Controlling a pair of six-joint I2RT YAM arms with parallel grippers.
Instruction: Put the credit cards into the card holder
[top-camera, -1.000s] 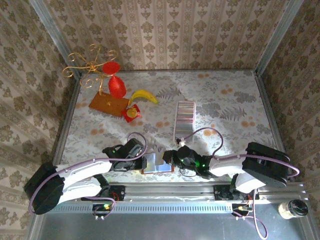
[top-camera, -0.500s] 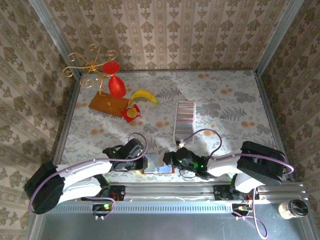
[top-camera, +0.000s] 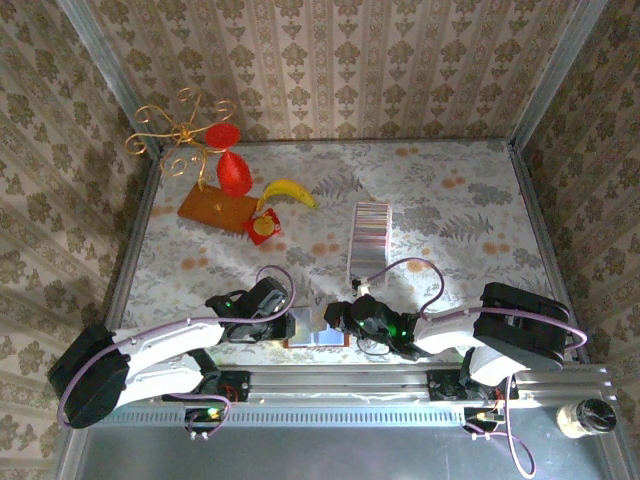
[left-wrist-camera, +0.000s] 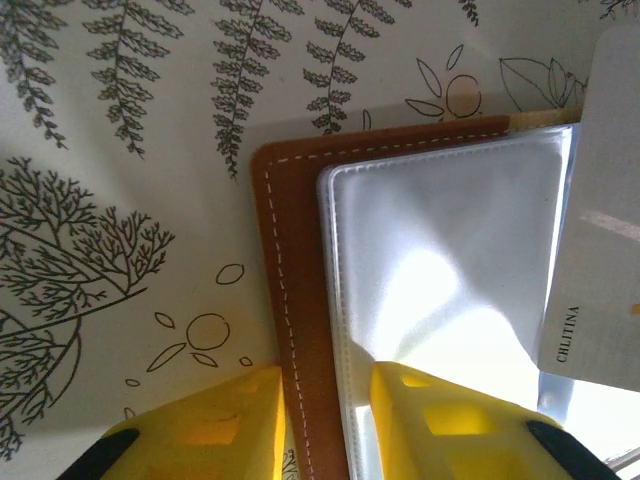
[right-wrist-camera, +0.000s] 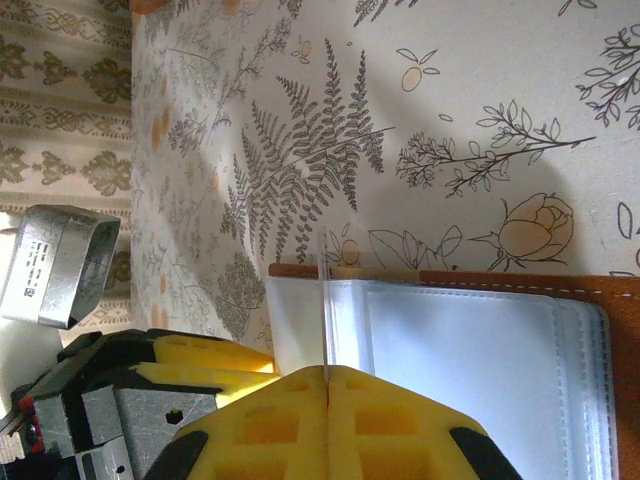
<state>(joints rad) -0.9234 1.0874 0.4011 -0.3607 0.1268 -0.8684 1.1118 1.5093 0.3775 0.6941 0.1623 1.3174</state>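
Observation:
The card holder (top-camera: 316, 338) lies open at the table's near edge, brown leather (left-wrist-camera: 290, 250) with clear sleeves (right-wrist-camera: 480, 330). My left gripper (left-wrist-camera: 325, 380) is part open around its left edge: one yellow finger (left-wrist-camera: 215, 425) is beside the leather, the other (left-wrist-camera: 450, 415) presses the sleeve. My right gripper (right-wrist-camera: 325, 372) is shut on one pale credit card (right-wrist-camera: 323, 300). It holds the card edge-down over the sleeves' open end, and the card's face (left-wrist-camera: 600, 200) reaches in from the right. The other credit cards (top-camera: 368, 238) lie in a striped strip mid-table. From above, the left gripper (top-camera: 287, 325) and the right gripper (top-camera: 335, 318) flank the holder.
At the back left are an orange-brown board (top-camera: 218, 208), a small red square (top-camera: 265, 227), a banana (top-camera: 288, 190), a red ornament (top-camera: 232, 165) and a gold wire stand (top-camera: 180, 130). The table's metal front rail (top-camera: 330, 378) runs just in front of the holder.
My right gripper still holds the card over the holder. The left jaws have narrowed slightly on the holder's edge.

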